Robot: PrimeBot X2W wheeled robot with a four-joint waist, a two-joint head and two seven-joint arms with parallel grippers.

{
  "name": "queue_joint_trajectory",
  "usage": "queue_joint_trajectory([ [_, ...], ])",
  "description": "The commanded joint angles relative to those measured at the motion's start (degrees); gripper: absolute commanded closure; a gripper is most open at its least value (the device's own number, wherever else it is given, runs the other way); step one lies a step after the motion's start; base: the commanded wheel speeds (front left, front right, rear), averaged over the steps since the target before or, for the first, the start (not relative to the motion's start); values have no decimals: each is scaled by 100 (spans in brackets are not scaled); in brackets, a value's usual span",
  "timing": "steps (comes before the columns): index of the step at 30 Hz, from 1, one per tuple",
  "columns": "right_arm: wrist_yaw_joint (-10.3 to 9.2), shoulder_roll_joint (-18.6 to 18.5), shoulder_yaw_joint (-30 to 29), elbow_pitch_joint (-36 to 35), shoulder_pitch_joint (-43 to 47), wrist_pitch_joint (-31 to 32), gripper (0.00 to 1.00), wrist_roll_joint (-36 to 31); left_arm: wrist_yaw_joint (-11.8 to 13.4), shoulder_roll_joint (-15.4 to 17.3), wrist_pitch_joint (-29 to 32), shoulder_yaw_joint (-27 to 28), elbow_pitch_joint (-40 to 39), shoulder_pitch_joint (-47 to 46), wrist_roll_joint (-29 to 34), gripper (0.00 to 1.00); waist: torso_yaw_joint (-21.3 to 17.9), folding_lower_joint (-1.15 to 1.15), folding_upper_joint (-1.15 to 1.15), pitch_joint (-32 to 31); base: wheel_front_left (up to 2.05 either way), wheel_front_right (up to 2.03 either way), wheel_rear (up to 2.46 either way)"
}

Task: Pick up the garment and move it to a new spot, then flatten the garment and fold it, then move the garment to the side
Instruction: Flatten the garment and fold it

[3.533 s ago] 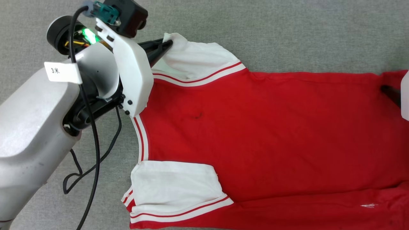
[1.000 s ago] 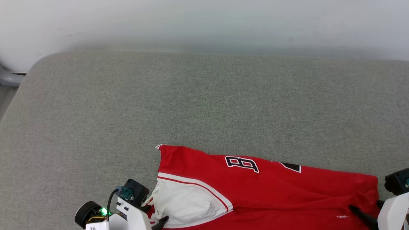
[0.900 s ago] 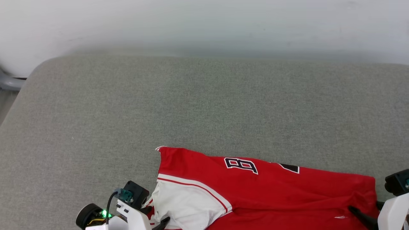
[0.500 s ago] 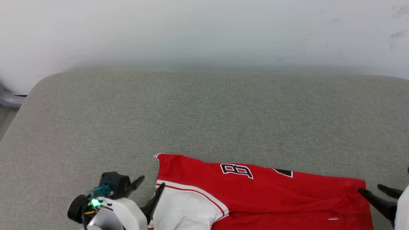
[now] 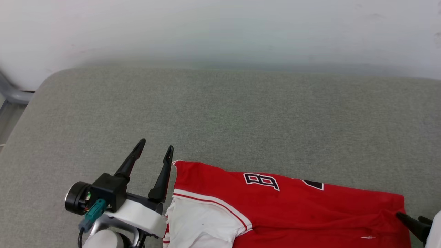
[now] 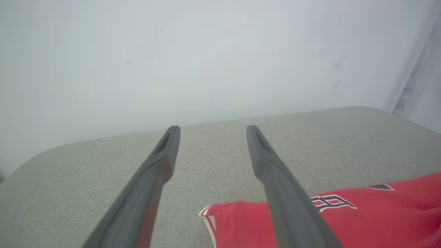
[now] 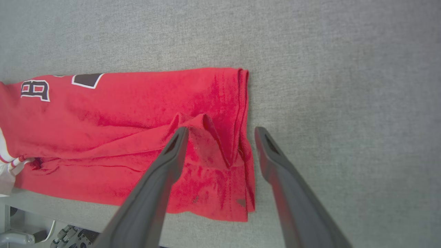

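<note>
Left claw point(image 5: 155, 144) lifted, spread wide, beside garment point(image 5: 310, 206)

light: even, bright, soft — shadows: faint | blur: slight, wrist-view fingers

Soft red cloth garment point(image 5: 310, 210), coarse matt grey woven surface point(image 5: 220, 117)

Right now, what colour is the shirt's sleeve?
The sleeve is white with a red-striped edge, clearest in the head view.
</note>
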Motion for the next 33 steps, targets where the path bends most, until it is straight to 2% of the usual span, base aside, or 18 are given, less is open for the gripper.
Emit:
queue_joint_trajectory([
  [1, -4, 302, -226, -40, -111, 119, 0, -177, -83, -184, -35, 327, -117, 224, 365, 0, 60, 0, 0, 94, 0, 0, 0],
  [8, -4, 1060, -1024, 14, -275, 377, 0, -883, -555, -879, -32, 1415, -598, 650, 1739, 0, 190, 0, 0, 297, 0, 0, 0],
  [16, -5, 1311, -1526, 374, -431, 343, 0, -1383, -1228, -1429, -27, 2052, -668, 909, 2404, 0, 291, 0, 0, 486, 0, 0, 0],
  [25, 5, 1589, -1169, 1012, -511, 579, 0, -1308, -1756, -1821, -28, 2505, -628, 906, 2729, 0, 348, 0, 0, 637, 0, 0, 0],
  [33, 30, 1781, -757, 1258, -482, 552, 0, -996, -1949, -1969, -28, 2707, -568, 963, 2856, 0, 318, 0, 0, 556, 0, 0, 0],
])
